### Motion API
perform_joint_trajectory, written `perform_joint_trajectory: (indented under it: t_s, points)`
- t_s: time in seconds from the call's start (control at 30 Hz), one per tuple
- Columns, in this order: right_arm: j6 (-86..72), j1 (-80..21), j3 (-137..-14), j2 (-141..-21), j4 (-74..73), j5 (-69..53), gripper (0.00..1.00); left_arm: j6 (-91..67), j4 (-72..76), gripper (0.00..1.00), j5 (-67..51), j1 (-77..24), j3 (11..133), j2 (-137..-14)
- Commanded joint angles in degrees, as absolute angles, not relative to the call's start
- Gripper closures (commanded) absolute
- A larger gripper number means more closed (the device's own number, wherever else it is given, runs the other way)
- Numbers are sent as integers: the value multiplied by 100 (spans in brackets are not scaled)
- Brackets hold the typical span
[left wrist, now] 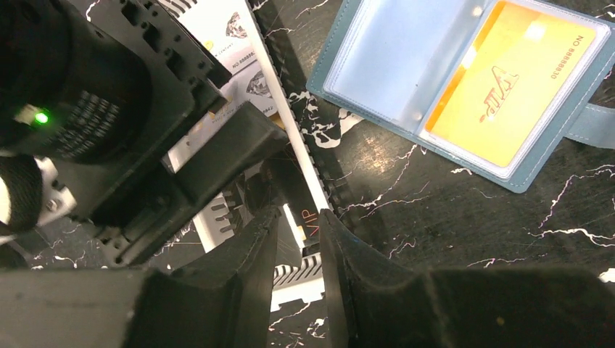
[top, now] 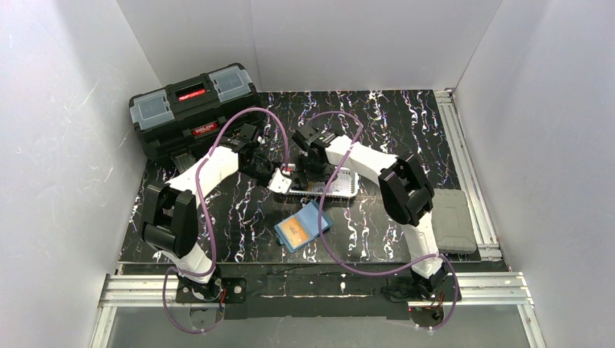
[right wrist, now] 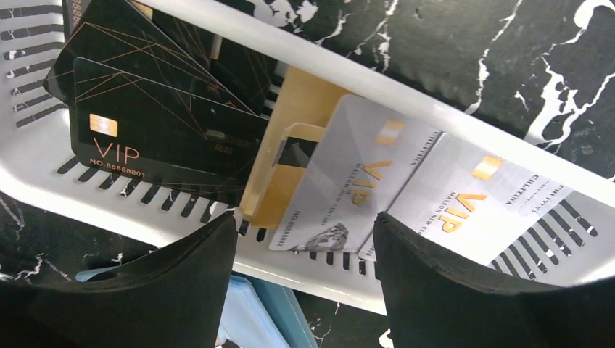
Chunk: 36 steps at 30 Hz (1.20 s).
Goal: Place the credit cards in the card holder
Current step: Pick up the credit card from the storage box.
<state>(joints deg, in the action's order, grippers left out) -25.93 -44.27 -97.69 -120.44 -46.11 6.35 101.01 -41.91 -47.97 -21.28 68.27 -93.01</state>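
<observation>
Right tool, spread wide, frames pale credit cards at lower centre; left tool, narrowly parted, straddles black card.

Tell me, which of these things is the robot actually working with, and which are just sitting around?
Part of the job:
teal card holder, lying open
orange card, already in its sleeve
black cards and pale cards, not yet sleeved

Just lying about:
white mesh basket, which only holds the loose cards
black toolbox, back left
grey pad, right edge
</observation>
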Motion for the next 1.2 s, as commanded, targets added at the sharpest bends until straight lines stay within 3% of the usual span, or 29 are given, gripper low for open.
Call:
perform_joint_trajectory:
  t_s: [0.0,0.37,0.53,1.17]
  points:
    - [-2379,-4675,-10230,-12247,-5123,1151,25,10228,-4455,74,-4955,-2136,6842,-9143]
    - [-2419,-4728,-10145,-12235,-5275,1346,41,10238,-4474,75,-4946,-2135,6855,-9093]
    - [-2424,-4737,-10019,-12049,-5239,1465,55,10248,-4475,76,-4939,-2136,6845,-9083]
    - [-2413,-4729,-9793,-11660,-5258,1542,59,10309,-4576,77,-4926,-2136,6835,-9058]
